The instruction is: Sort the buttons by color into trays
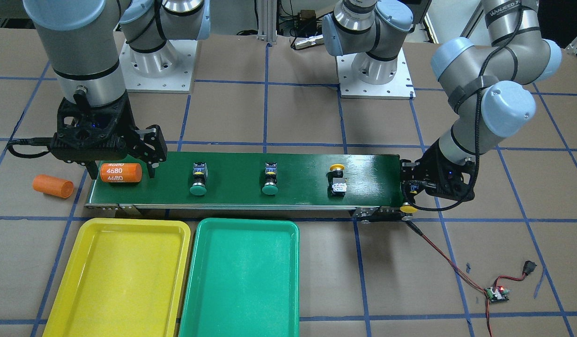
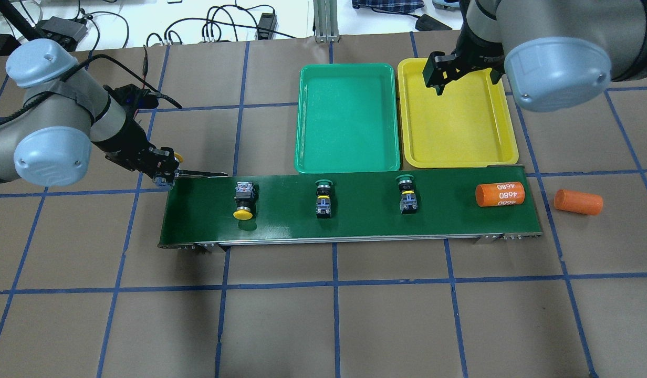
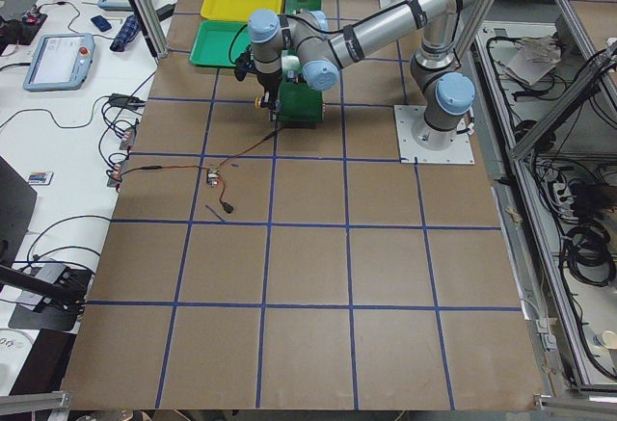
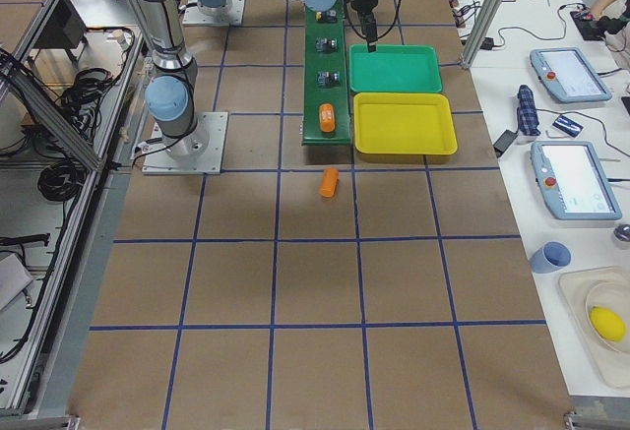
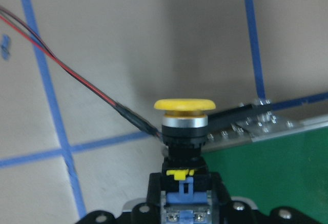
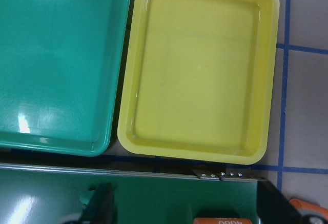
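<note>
Three buttons lie on the dark-green belt: a yellow-capped one (image 1: 336,180) (image 2: 243,202) and two green-capped ones (image 1: 198,180) (image 1: 270,180) (image 2: 323,197) (image 2: 407,193). My left gripper (image 1: 412,196) (image 2: 163,169) (image 5: 184,198) is shut on another yellow-capped button (image 5: 184,119) (image 2: 177,156), holding it just off the belt's end. The yellow tray (image 1: 68,281) (image 2: 457,131) and green tray (image 1: 241,290) (image 2: 347,121) sit side by side along the belt, both bare. My right gripper (image 1: 121,161) (image 6: 187,208) hangs open, high above the belt's other end.
An orange cylinder marked 4680 (image 1: 121,172) (image 2: 500,194) lies on the conveyor belt (image 1: 298,168) below my right gripper. A plain orange cylinder (image 1: 53,186) (image 2: 578,202) rests on the table beyond that end. A small circuit board (image 1: 498,293) with red wires trails from the belt's motor end.
</note>
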